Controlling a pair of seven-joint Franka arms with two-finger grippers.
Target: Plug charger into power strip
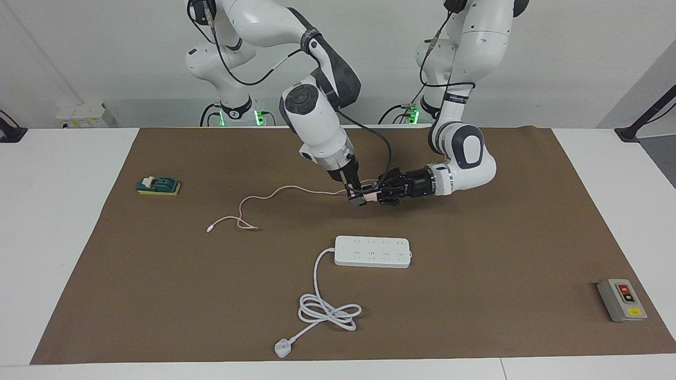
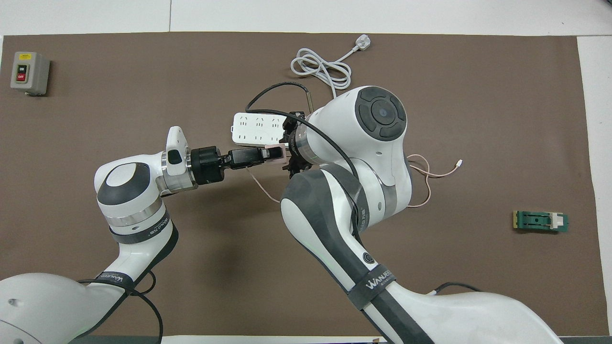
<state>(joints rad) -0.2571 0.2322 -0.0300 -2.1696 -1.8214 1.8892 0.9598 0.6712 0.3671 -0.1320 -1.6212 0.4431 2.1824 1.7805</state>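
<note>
The pale pink charger (image 1: 371, 196) hangs well above the mat, over the stretch on the robots' side of the power strip (image 1: 373, 252). My left gripper (image 1: 376, 196) reaches in sideways and is shut on the charger (image 2: 281, 152). My right gripper (image 1: 358, 199) points down at the same cube from above. In the overhead view its own wrist hides it. The thin pink cable (image 1: 274, 192) trails toward the right arm's end of the table, down to its white connector (image 1: 209, 229). The white power strip (image 2: 256, 129) lies flat, sockets up.
The strip's thick white cord (image 1: 327, 311) coils farther from the robots and ends in a plug (image 1: 282, 349). A green block on a yellow base (image 1: 158, 186) sits toward the right arm's end. A grey button box (image 1: 622, 299) is at the left arm's end.
</note>
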